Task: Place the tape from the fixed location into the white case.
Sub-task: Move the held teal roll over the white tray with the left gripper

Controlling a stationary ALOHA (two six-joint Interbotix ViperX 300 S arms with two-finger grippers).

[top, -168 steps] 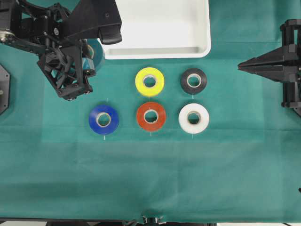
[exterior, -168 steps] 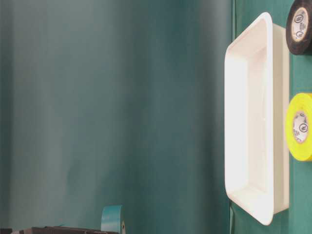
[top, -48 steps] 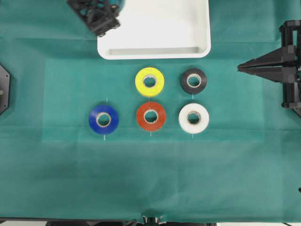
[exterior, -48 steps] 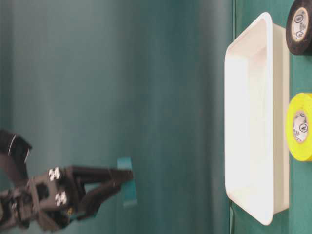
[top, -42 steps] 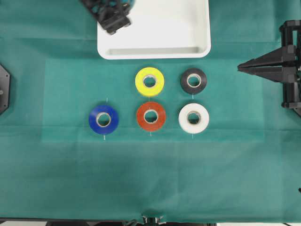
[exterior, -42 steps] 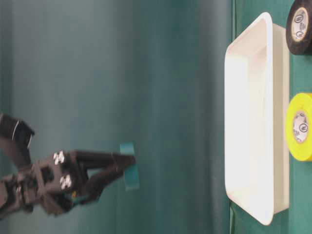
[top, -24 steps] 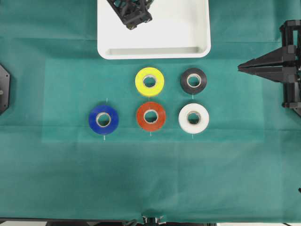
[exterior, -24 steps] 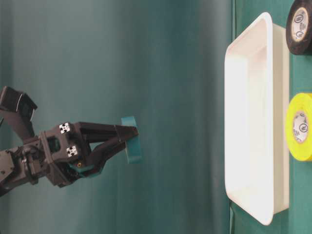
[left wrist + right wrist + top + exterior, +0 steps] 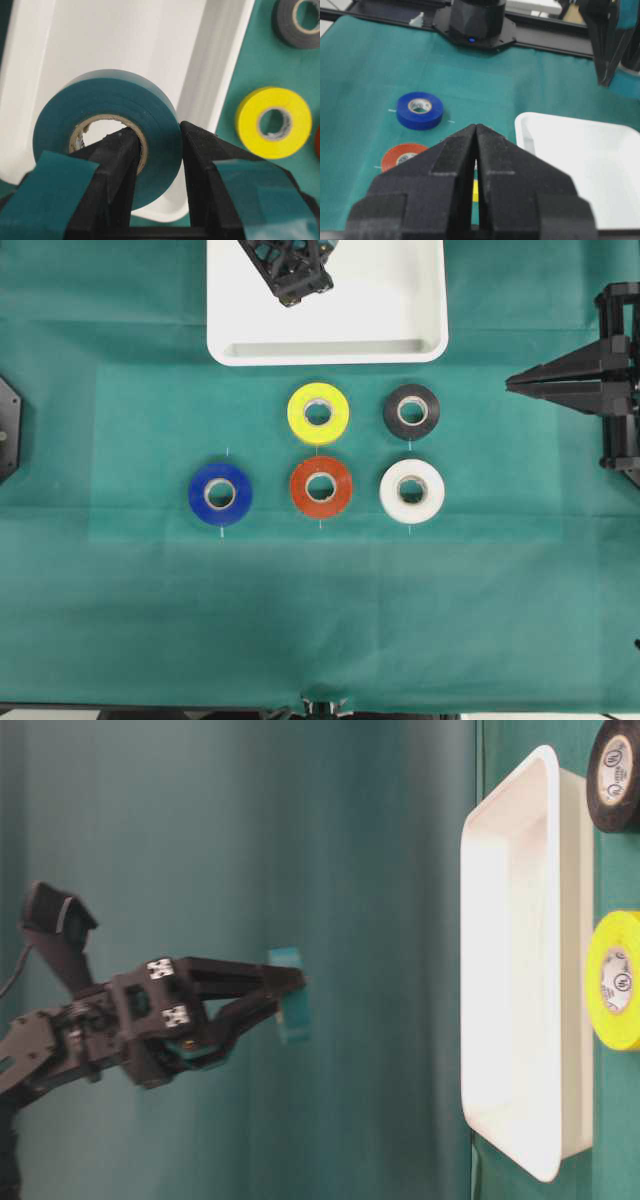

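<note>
The tape (image 9: 107, 132) is in my left gripper (image 9: 155, 150), up in the air: one finger (image 9: 117, 165) runs through the pale core and the other presses the outer face of the roll, so I am clamped across its wall and it stands on edge between them. Beneath it lies the white case (image 9: 220, 65); in my wrist view the tray's bare floor fills the space behind the roll, and in the overhead view my left gripper (image 9: 290, 268) sits over the tray's far, middle part, inside its rim (image 9: 325, 352). The table-level view shows the roll (image 9: 291, 1008) well apart from the tray (image 9: 520, 970), nothing touching it. So I judge the pickup and most of the carry done; what is left is to come down into the tray, let the roll go and pull clear. Because the roll hangs on edge, I think it could roll or tip on the smooth floor if let go from high up, so a low release seems wiser. Beyond the tray, the yellow roll (image 9: 318, 413), black roll (image 9: 411, 411), red roll (image 9: 321, 487), white roll (image 9: 412, 490) and blue roll (image 9: 220, 493) lie flat on the green cloth (image 9: 320, 620). My right gripper (image 9: 512, 383) is parked at the side, fingers pressed together around nothing.
</note>
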